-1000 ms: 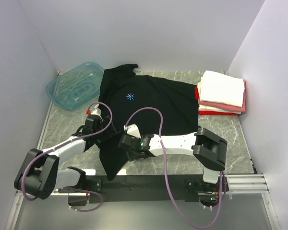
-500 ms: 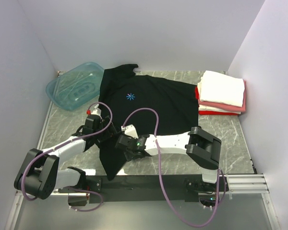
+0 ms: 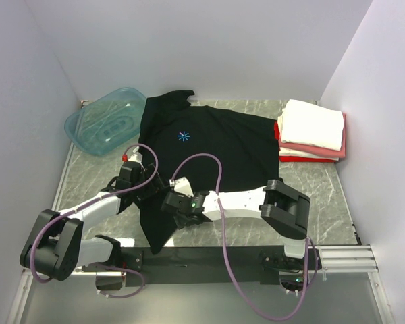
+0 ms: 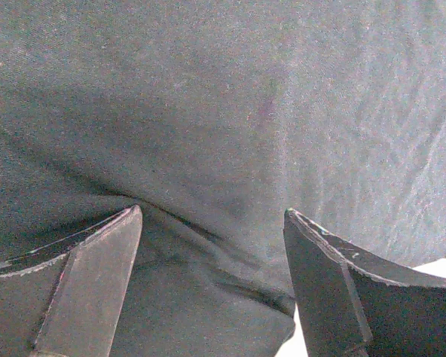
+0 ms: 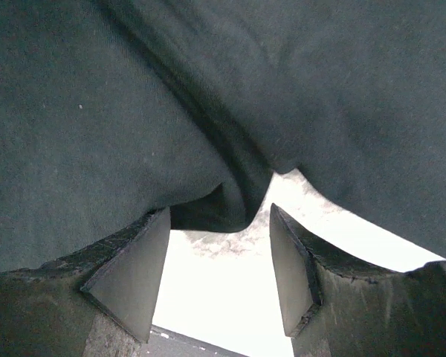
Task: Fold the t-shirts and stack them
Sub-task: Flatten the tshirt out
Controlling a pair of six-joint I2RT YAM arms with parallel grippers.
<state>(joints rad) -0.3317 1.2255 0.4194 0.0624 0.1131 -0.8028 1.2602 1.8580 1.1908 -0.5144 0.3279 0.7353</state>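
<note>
Gray stone table (image 3: 324, 196) sits between white walls. A big black t-shirt (image 3: 216, 145) lies spread out in the middle, with its little blue star mark (image 3: 183, 137) facing up. Both arms reach to the shirt's near left part. The left gripper (image 4: 212, 210) has its fingers wide apart over the black cloth. The right gripper (image 5: 219, 210) is apart too, with a fold of the shirt's edge between its tips. A pile of folded shirts (image 3: 312, 125), white on top, then pink, then red, sits at the far right, and a teal tub (image 3: 104, 121) is at the far left
</note>
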